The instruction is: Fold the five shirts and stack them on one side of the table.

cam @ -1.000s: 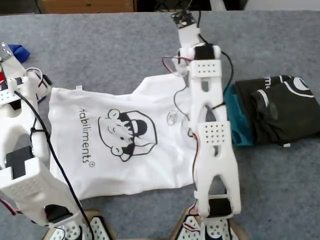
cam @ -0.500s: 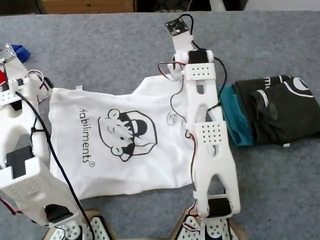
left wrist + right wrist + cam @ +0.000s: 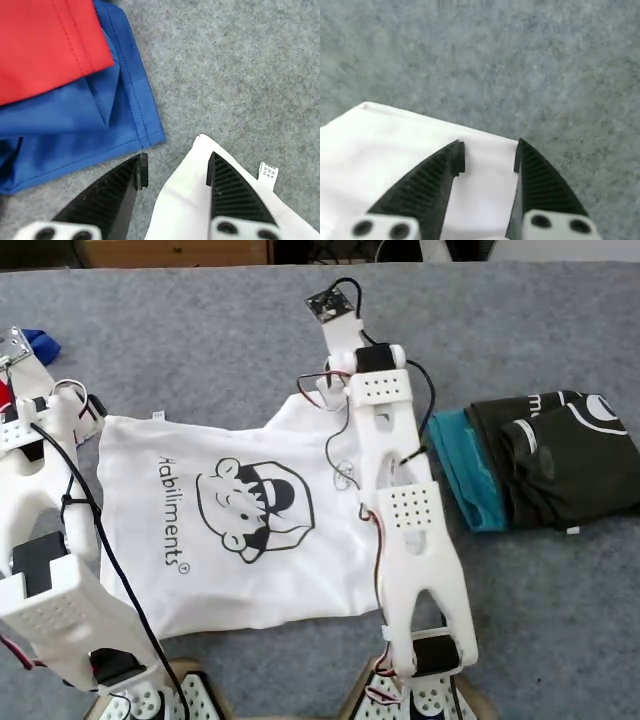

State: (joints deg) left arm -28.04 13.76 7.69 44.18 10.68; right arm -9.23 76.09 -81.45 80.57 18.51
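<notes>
Grey, felt-like covering over the whole table (image 3: 200, 330). Beyond far edge: light wooden furniture (image 3: 170, 251), dark gap beside it. Lighting even.

This looks like a robotics lab or hobby workshop. The surface (image 3: 560, 620) is covered in grey felt-like cloth. A white plastic left arm (image 3: 50, 590) and right arm (image 3: 415, 520), trailing bare wires (image 3: 118, 585), stand at its near edge, and a wooden cabinet (image 3: 170, 250) sits behind.

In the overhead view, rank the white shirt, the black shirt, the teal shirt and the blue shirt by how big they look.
1. white shirt, spread flat, clearly largest
2. black shirt, folded
3. teal shirt, a strip showing beside the black one
4. blue shirt, just a corner showing past an arm
</notes>
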